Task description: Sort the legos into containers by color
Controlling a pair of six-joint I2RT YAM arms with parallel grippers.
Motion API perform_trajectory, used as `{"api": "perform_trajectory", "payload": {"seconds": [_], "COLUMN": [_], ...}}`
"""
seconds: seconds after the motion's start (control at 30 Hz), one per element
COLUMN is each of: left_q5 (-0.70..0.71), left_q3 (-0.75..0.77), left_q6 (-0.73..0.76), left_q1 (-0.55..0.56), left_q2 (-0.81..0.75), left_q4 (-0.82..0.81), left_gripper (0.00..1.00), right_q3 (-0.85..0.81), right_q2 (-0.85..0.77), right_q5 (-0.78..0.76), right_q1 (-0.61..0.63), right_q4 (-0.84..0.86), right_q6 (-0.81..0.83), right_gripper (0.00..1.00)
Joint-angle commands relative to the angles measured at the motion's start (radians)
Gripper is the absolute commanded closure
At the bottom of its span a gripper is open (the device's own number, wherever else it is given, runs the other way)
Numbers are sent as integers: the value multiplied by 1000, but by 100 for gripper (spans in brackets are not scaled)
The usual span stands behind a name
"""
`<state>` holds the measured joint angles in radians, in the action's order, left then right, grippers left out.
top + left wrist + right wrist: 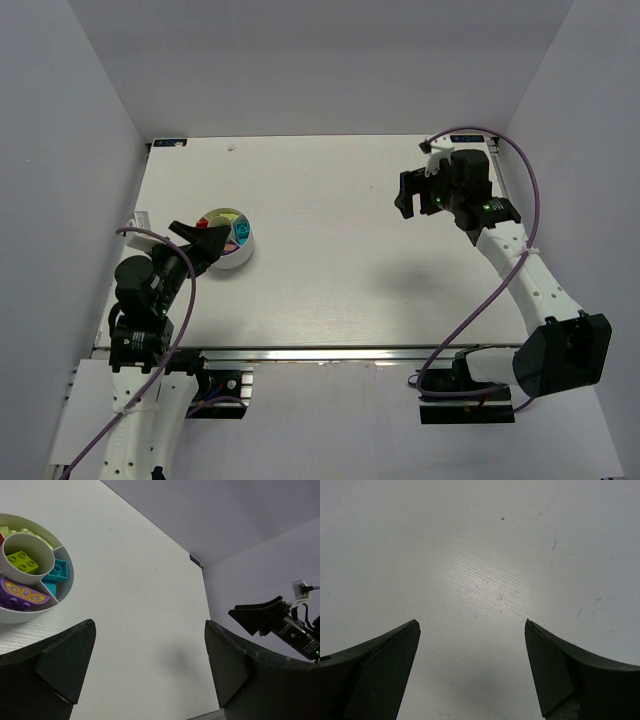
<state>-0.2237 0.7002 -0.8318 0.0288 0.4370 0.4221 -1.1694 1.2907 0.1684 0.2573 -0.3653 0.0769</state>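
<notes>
**Desk:** Nearest the arms' bases, what is the left pincer [150, 624] doing?

**Photographer:** It hangs over the white counter [330, 270] with its fingers spread wide and nothing between them. It sits at the near-left edge of the round white dish [69, 577].

**Desk:** Where are the legos, and how many?

**Photographer:** All those in sight lie inside the dish. One lime brick [22, 561] sits in the round centre cup. At least two teal bricks fill the wedge beside it. One purple brick [20, 595], printed with yellow ovals, is in the wedge nearest the wrist camera. More lime pieces [27, 530] lie in the far wedge, number unclear. A sliver of red [206, 224] shows in the last wedge, too hidden to count.

**Desk:** And farther back?

**Photographer:** The right pincer [471, 622] is well apart, at the far right of the counter. It is also fully spread, holding and touching nothing.
</notes>
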Motion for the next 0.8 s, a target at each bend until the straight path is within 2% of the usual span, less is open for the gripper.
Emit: {"api": "perform_trajectory", "payload": {"seconds": [0.0,0.4,0.77], "left_q5": [-19,-5,-20], "left_q3": [1,1,33], "left_q6": [-1,-6,13], "left_q1": [-3,-3,-4], "left_q2": [6,-44,-52], "left_q4": [-14,29,78], "left_gripper": [2,2,2], "right_q3": [-1,71,71], "right_q2": [-33,-70,-83], "right_q5": [-40,-41,-59], "right_q1": [-1,-1,-1], "right_q4": [34,54,39], "right_q6": [-28,18,31], "right_gripper": [11,11,11]}}
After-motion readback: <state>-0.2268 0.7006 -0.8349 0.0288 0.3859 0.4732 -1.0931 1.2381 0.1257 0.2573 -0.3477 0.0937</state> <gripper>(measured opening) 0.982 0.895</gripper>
